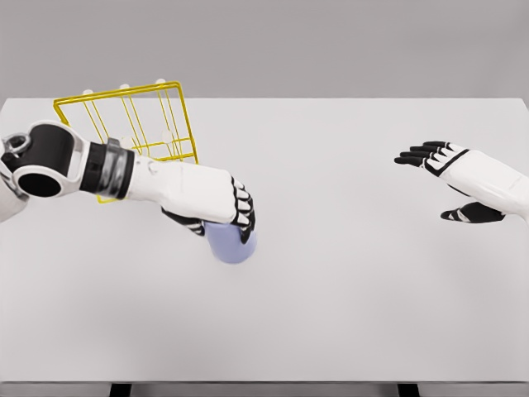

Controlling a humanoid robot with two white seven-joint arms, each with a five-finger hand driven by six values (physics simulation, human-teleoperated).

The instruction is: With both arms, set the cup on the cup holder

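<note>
Head view, single frame.

Item 1. Desk (347, 314): a broad white surface filling most of the picture, against a plain grey backdrop. Two dark legs show at its near edge.

Item 2. Cup holder (132, 124): a yellow wire rack standing at the far left of the desk, a rectangular frame with thin upright wires and small pale knobs along its top edge. Its lower left part is hidden behind the left forearm.

Item 3. Cup (231, 242): pale lavender, seen only in its lower portion below the left hand. It sits left of centre on the desk, in front of and to the right of the cup holder, apart from it. Whether its base touches the desk or is raised cannot be told.

Item 4. Left hand (221, 208): white back with black fingers (245, 215), on an arm entering from the left edge across the front of the cup holder. The fingers curl down over the top and far side of the cup, with the thumb showing dark on the near left side; the hand is clamped on the cup.

Item 5. Right hand (450, 178): at the right of the picture, above the desk, well apart from cup and holder. Its black fingers are extended and spread toward the left, thumb lower and separate, holding nothing.
</note>
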